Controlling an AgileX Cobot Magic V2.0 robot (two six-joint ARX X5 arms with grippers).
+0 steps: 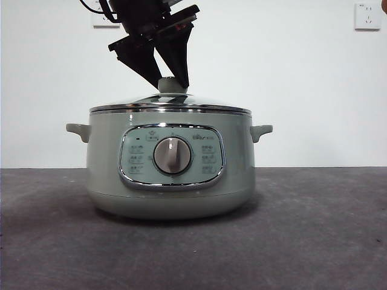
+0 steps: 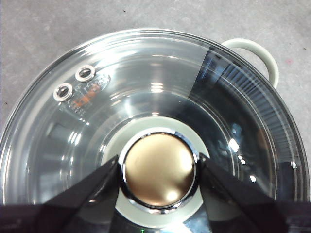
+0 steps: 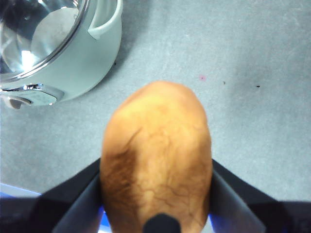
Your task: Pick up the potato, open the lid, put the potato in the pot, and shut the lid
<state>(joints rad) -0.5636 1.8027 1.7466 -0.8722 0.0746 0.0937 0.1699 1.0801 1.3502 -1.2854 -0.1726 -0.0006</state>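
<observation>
Progress: we judge potato picked up; lid not yet off, drop-in and closing left.
Left gripper (image 2: 158, 170): jaws close around the knob (image 2: 158, 169), apparently gripping.
Right gripper (image 3: 156, 194): jaws clamp the potato (image 3: 156, 155), above the table (image 3: 252, 97).
Lid (image 1: 170, 104): domed glass, steel rim, seated on pot (image 1: 170, 181).
Pot: round, glossy sage-green; from the potato, at 10 o'clock.
Potato: oval, brown-orange, veined skin.
</observation>
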